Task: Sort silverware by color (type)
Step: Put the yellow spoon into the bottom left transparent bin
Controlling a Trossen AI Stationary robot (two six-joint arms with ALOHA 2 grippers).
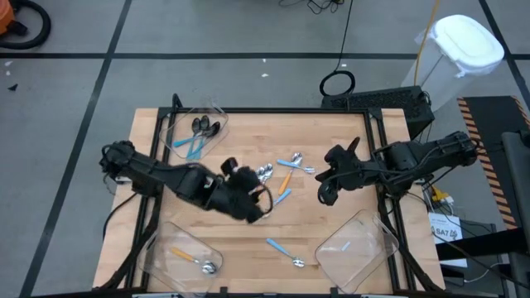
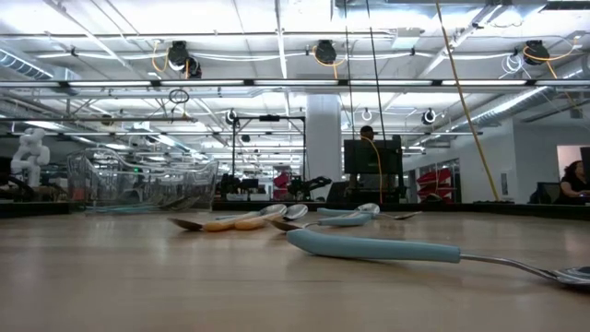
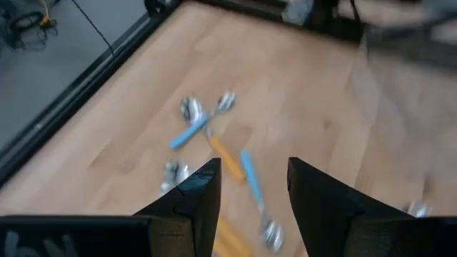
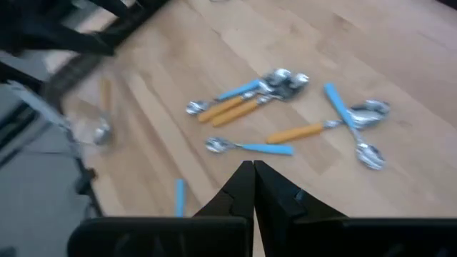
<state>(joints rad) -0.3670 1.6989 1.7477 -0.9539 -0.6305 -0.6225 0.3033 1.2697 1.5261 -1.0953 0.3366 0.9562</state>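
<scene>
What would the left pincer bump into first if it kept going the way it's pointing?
Probably the loose spoons on the table: the open left pincer points at a blue-handled spoon beside an orange-handled one. Depth is unclear.

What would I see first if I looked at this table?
You'd spot the jumble of little spoons with blue and orange handles in the middle of the wooden table. The left hand hangs open right beside that pile, while the right hand waits shut on the other side. Clear bins sit at the corners; the far left bin holds black-bowled spoons.
</scene>
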